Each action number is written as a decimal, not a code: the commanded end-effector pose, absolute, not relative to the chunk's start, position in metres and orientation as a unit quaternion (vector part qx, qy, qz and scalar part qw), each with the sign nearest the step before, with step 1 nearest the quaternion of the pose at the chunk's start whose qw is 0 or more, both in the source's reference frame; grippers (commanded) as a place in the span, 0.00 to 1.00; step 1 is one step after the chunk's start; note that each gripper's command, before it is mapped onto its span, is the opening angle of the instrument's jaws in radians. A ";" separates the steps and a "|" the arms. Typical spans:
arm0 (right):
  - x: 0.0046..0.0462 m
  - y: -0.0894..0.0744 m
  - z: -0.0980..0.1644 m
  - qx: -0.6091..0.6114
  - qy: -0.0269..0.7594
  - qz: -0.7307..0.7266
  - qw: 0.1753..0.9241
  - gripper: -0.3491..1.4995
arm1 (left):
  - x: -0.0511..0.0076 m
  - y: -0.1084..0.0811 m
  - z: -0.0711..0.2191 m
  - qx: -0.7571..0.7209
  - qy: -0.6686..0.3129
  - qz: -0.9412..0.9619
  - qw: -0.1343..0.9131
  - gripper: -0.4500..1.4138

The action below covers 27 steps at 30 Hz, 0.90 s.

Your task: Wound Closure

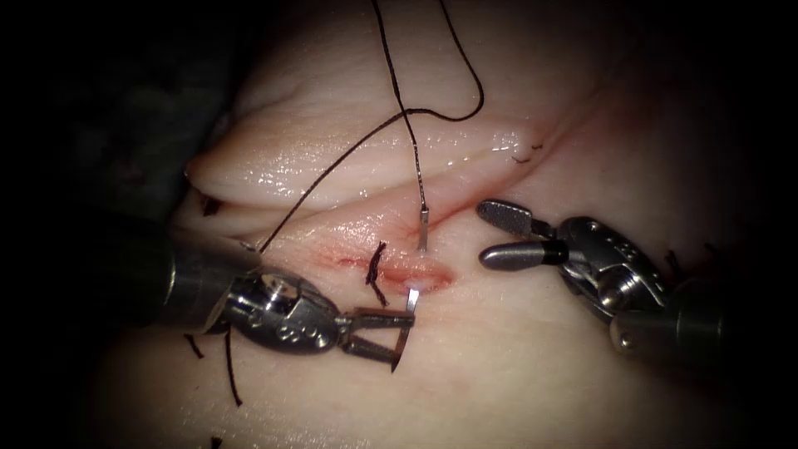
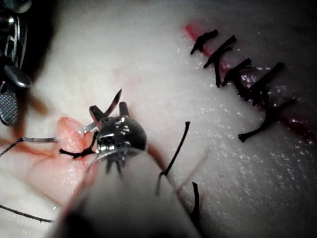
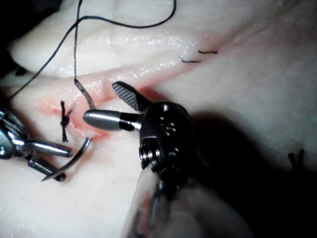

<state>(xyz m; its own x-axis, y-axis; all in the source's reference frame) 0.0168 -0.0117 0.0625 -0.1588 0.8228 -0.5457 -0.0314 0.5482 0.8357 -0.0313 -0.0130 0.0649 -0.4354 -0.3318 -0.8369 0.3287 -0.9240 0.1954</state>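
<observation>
Pale tissue (image 1: 515, 349) is pierced by the needle (image 1: 405, 333) (tip between the left tool's open jaws) at frame centre, right tool (image 1: 499, 235) gaping empty.

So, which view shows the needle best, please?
Right wrist view: the needle shows its curve, both ends out of the tissue. The endoscope view foreshortens it; the left wrist view shows mainly its tip.

Needle mid-curve hidden in tissue
The needle (image 1: 411, 303) had its middle buried under the cut (image 1: 399, 270); the thread (image 1: 391, 66) ran off the endoscope view's top edge; left tool (image 2: 106, 111) partly blocked by its own wrist.
</observation>
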 end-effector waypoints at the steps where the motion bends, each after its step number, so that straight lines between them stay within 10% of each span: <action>1: 0.0178 -0.012 0.063 0.298 0.665 0.370 0.576 0.85 | -0.0321 -0.013 0.066 0.494 -0.003 -0.848 0.193 0.52; 8: 0.0180 -0.013 0.063 0.298 0.666 0.368 0.576 0.84 | -0.0332 -0.013 0.066 0.484 -0.007 -0.850 0.209 0.70; 9: 0.0180 -0.013 0.063 0.297 0.666 0.368 0.577 0.83 | -0.0331 -0.013 0.067 0.483 -0.008 -0.850 0.210 0.60; 10: 0.0180 -0.013 0.063 0.297 0.666 0.368 0.577 0.82 | -0.0329 -0.013 0.067 0.484 -0.005 -0.850 0.208 0.22; 12: 0.0180 -0.013 0.063 0.297 0.666 0.367 0.577 0.81 | -0.0327 -0.013 0.066 0.486 -0.002 -0.849 0.206 0.00; 27: 0.0180 -0.015 0.063 0.298 0.667 0.357 0.581 0.60 | -0.0328 -0.015 0.063 0.546 0.111 -0.830 0.027 0.00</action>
